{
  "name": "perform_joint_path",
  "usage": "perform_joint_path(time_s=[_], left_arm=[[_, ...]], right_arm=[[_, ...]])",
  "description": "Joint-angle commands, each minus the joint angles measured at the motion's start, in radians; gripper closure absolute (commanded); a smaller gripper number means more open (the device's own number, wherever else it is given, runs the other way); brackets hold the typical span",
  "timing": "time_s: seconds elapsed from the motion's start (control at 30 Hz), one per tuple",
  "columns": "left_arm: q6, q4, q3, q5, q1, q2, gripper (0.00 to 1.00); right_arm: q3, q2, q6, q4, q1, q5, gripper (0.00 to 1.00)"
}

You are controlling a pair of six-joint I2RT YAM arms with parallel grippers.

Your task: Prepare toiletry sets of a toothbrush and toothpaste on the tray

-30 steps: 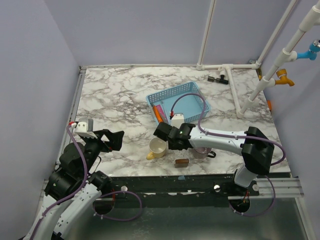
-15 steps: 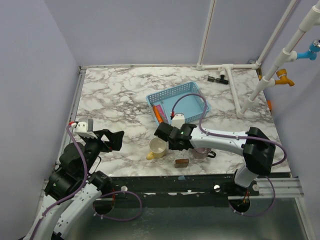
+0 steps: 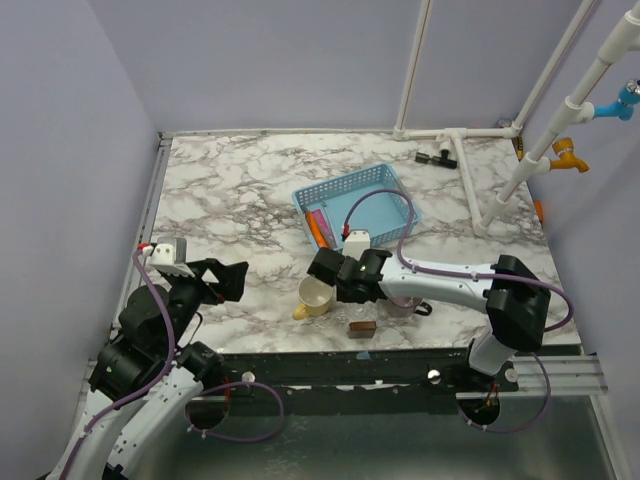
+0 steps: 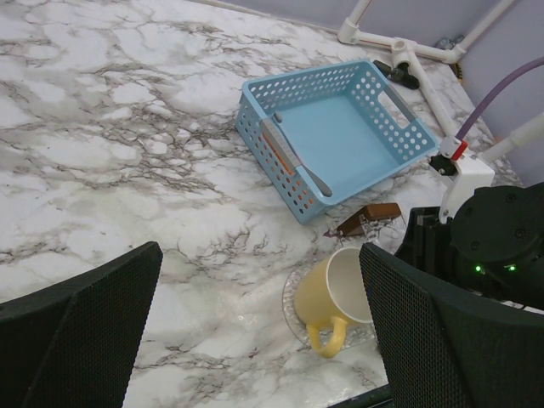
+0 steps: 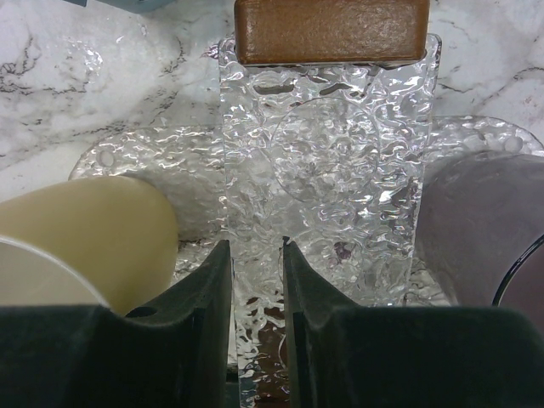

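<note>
Looks like tray-positioning step. Right end effector (image 5: 257,246) pinching near tab of clear tray (image 5: 331,144), just ahead. Left end effector (image 3: 225,278) spread, idle. Next: release, reach to basket (image 4: 310,78) beyond for toothbrush (image 4: 293,157).

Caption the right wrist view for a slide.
Right pincer clamps clear textured tray, flanked by pale yellow mug and smoky translucent cup.

A blue basket (image 4: 340,140) sits on the marble table (image 4: 127,127), with long grey and orange things (image 4: 289,157) against its left wall. Nearer, a yellow mug (image 4: 336,293) stands upright on a clear tray (image 4: 291,299), close to a brown block (image 4: 370,217). The left gripper (image 4: 259,253) has its 2 black fingers (image 4: 85,340) spread wide.
</note>
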Motion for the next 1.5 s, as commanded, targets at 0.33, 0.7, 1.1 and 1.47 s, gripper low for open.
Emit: perform_joint_path(time_s=[0.33,0.7,1.1,1.47], left_arm=[[-0.004,0.005,-0.009,0.007,0.007,0.001,0.01],[-0.003,0.004,-0.008,0.004,0.009,0.011,0.01],[-0.004,0.003,-0.007,0.000,0.008,0.038,0.01],[-0.008,-0.005,-0.006,-0.028,0.009,0.060,0.01]], right_arm=[[0.057,0.001,0.028,-0.075,0.019,0.025,0.62],[0.144,-0.026,-0.015,-0.120,0.018,0.083,0.54],[0.351,0.013,-0.260,-0.088,-0.080,0.099,0.52],[0.524,0.192,-0.507,0.057,-0.235,-0.090,0.53]])
